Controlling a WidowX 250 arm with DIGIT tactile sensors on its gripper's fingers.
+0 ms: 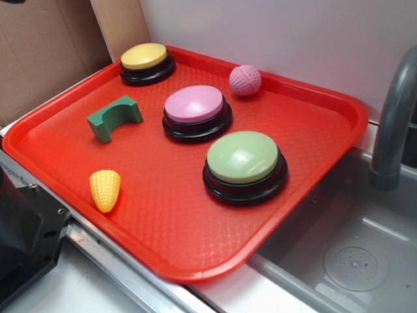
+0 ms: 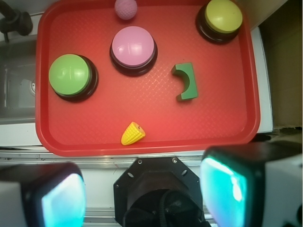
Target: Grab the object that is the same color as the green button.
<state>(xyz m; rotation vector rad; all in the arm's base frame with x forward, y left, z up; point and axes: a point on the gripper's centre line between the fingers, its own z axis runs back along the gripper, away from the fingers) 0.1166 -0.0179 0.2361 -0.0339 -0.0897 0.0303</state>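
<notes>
The object, a small dark green arch block, lies on its side on the red tray, left of the pink button. In the wrist view the green block sits right of centre, far ahead of my gripper. The gripper hangs high above the near side, off the tray, with its two fingers wide apart and nothing between them. The green button, a pale green dome on a black base, stands on the tray's near right part; the wrist view shows the green button at the left.
On the tray also stand a pink button and a yellow button, with a pink ball and a yellow toy corn. The robot's black base sits by the tray's near left edge. A sink with a grey faucet lies at the right.
</notes>
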